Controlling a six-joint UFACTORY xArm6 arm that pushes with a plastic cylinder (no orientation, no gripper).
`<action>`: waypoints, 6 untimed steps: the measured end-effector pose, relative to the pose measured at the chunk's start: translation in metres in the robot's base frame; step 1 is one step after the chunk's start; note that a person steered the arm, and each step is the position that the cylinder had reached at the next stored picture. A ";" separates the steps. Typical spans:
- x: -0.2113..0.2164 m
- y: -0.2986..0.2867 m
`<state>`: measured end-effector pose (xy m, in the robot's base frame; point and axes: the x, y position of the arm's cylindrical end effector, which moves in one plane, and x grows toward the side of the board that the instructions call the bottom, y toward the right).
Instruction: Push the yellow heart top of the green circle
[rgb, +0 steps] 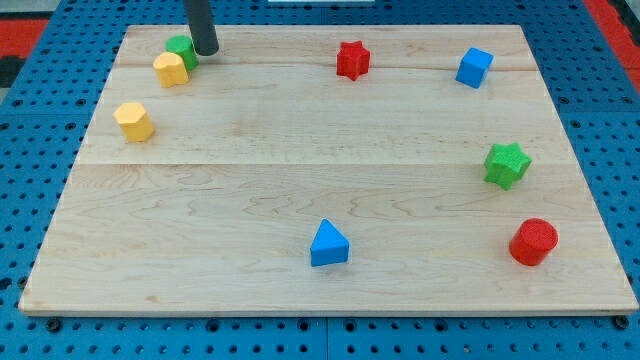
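the wooden board (300, 150) fills most of the view, pale planks lying on a blue pegboard (30, 150) that shows around its edges. the dark rod (201, 25) comes down from the view's top, and my tip (205, 52) rests on the board at the upper left, just to the right of the green circle (183, 47) and touching it or nearly so. there is no hand or claw to open or close here, only this plain rod end, and it holds nothing. the yellow heart (171, 69) sits against the green circle's lower left side, partly covering it, so it lies below and left of the circle rather than above it. a second yellow block (134, 121), its shape hard to make out, lies further down near the left edge. the red cylinder (533, 241) stands at the lower right, with the green star (507, 164) above it. the blue triangle (329, 244) is low in the middle, the blue cube (474, 67) is at the upper right, and the red star (352, 59) is at the top centre.
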<state>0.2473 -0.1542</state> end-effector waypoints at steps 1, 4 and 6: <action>0.041 0.016; 0.020 -0.081; -0.030 -0.112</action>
<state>0.2168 -0.2665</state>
